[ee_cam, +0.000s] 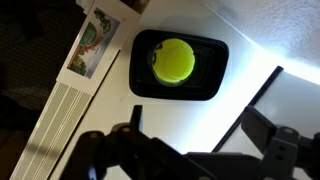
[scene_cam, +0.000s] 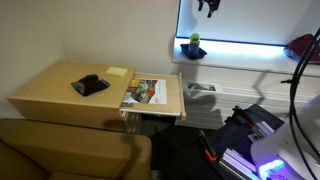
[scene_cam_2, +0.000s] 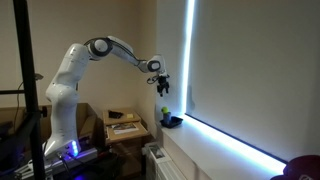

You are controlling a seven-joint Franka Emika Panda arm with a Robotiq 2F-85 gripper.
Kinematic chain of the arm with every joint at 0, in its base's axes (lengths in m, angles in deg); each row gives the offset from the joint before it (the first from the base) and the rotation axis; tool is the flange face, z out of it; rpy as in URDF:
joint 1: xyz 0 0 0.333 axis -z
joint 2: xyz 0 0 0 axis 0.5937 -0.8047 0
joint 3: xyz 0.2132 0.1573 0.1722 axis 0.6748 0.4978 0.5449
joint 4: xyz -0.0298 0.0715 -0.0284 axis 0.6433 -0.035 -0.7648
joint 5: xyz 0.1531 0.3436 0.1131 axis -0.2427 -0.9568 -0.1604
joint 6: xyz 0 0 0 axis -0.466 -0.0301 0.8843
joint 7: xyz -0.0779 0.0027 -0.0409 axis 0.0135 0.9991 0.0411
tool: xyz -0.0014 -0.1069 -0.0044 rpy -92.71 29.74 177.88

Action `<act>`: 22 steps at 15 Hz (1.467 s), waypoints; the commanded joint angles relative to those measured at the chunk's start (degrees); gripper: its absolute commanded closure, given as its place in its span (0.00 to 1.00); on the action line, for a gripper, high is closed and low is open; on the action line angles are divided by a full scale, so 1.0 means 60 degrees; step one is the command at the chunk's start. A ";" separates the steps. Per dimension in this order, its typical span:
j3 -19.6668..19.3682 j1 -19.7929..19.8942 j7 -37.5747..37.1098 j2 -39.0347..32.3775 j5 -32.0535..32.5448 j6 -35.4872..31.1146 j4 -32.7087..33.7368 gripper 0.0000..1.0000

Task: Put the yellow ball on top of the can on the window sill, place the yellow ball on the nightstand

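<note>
Right now yellow ball (ee_cam: 174, 60) sits atop can (ee_cam: 145, 75) on window sill (ee_cam: 250, 30); jaws wide & empty, hanging above it. Risk: off-centre descent nudges ball, it rolls off sill, or can tips w/ pinch, before reaching nightstand (scene_cam: 60, 95).

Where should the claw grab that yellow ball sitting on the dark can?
Probably across the yellow ball's widest middle, coming straight down from above. It is round, so any pair of opposite sides serves. It sits on top of the can with its upper part exposed, and the open gripper hangs above it.
</note>
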State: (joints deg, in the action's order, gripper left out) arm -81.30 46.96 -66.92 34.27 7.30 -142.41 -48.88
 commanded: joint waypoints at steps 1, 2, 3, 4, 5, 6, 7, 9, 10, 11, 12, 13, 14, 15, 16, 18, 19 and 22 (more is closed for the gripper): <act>0.0173 0.0051 -0.0038 -0.0819 -0.0135 -0.0495 0.0204 0.00; 0.0173 0.0027 -0.0078 -0.1004 -0.0122 -0.0668 0.0227 0.00; 0.0177 0.0024 -0.0077 -0.1211 -0.0114 -0.0842 0.0282 0.00; 0.0200 0.0036 -0.0053 -0.1390 -0.0151 -0.0948 0.0321 0.00; 0.0233 0.0046 -0.0006 -0.1532 -0.0189 -0.1045 0.0343 0.00; 0.0286 0.0056 0.0081 -0.1642 -0.0237 -0.1188 0.0331 0.00; 0.0324 0.0045 0.0074 -0.1752 -0.0277 -0.1170 0.0368 0.00; 0.0199 -0.0041 -0.0004 -0.1629 -0.0102 -0.1039 0.0197 0.00; 0.0214 -0.0053 -0.0004 -0.1710 -0.0105 -0.1047 0.0223 0.00; 0.0220 -0.0063 -0.0007 -0.1767 -0.0105 -0.1050 0.0267 0.00; 0.0210 -0.0074 -0.0030 -0.1826 -0.0089 -0.1032 0.0297 0.00; 0.0204 -0.0087 -0.0060 -0.1885 -0.0078 -0.1045 0.0313 0.00; 0.0254 -0.0049 -0.0001 -0.1916 -0.0147 -0.1017 0.0342 0.00; 0.0224 0.0029 0.0111 -0.1891 -0.0135 -0.1024 0.0307 0.00; 0.0212 0.0040 0.0123 -0.1915 -0.0128 -0.1056 0.0307 0.00; 0.0194 0.0114 0.0216 -0.1936 -0.0135 -0.1005 0.0328 0.00; 0.0167 0.0119 0.0198 -0.1969 -0.0121 -0.0991 0.0348 0.00; 0.0109 0.0052 0.0041 -0.1893 -0.0098 -0.1034 0.0291 0.00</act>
State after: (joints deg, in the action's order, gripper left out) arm -80.48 47.33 -66.87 23.05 6.89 -148.84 -47.43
